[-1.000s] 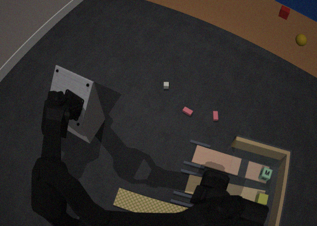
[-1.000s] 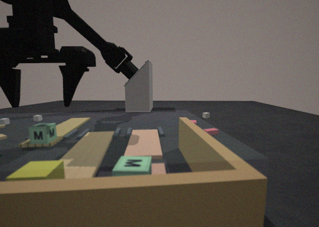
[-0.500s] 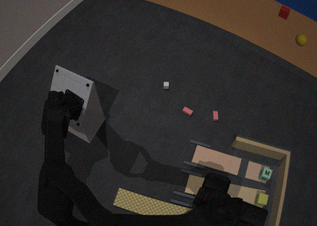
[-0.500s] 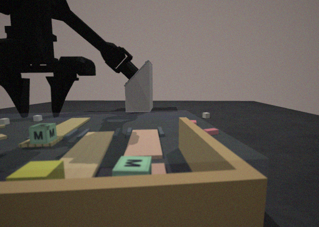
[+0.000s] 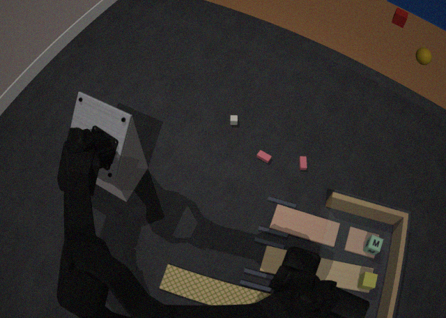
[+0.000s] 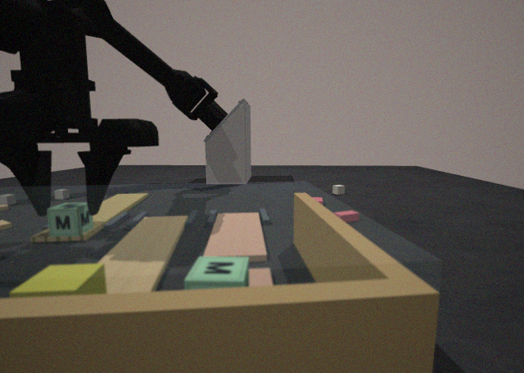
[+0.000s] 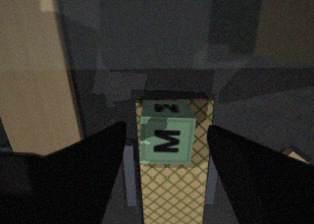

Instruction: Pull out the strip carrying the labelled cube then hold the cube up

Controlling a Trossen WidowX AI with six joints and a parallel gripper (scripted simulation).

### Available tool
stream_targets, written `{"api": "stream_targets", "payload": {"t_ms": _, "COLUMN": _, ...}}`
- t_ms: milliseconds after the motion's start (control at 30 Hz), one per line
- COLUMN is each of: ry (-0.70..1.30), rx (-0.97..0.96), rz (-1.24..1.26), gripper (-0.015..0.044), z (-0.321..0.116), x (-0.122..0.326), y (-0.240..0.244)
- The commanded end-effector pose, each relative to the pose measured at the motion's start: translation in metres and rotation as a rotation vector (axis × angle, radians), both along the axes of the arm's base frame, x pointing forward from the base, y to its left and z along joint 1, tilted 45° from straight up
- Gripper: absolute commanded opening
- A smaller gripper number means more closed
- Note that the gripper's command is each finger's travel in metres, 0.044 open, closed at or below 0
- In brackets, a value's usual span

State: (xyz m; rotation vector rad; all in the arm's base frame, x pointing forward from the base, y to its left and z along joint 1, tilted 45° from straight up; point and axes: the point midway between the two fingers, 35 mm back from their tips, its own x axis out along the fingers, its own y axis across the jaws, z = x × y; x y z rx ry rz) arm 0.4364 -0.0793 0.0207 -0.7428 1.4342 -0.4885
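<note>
Labelled cube (image 7: 167, 139), mint-green with black M, sits between the half-open gripper (image 7: 166, 150).

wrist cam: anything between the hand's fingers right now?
Yes. In the wrist view the green M cube sits between the two fingers, on the crosshatched strip. Gaps show on both sides, so the hand has not gripped it.
</note>
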Motion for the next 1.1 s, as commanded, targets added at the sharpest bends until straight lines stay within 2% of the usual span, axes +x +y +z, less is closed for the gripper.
{"api": "stream_targets", "payload": {"t_ms": 0, "ry": 0.011, "rx": -0.003, "rz": 0.001, "gripper": 0.025, "z": -0.007, "x": -0.001, "y": -0.006}}
{"api": "stream_targets", "payload": {"t_ms": 267, "ry": 0.011, "rx": -0.004, "rz": 0.001, "gripper": 0.025, "z": -0.011, "x": -0.001, "y": -0.01}}
{"api": "stream_targets", "payload": {"t_ms": 400, "ry": 0.004, "rx": -0.002, "rz": -0.002, "gripper": 0.0145, "z": -0.009, "x": 0.0, "y": -0.009}}
{"api": "stream_targets", "payload": {"t_ms": 600, "ry": 0.004, "rx": -0.002, "rz": -0.002, "gripper": 0.0105, "z": -0.009, "x": 0.0, "y": -0.009}}
{"api": "stream_targets", "payload": {"t_ms": 733, "ry": 0.004, "rx": -0.002, "rz": -0.002, "gripper": 0.0, "z": -0.008, "x": -0.003, "y": -0.007}}
{"api": "stream_targets", "payload": {"t_ms": 1067, "ry": 0.011, "rx": 0.0, "rz": 0.0, "gripper": 0.0, "z": 0.003, "x": -0.04, "y": 0.015}}
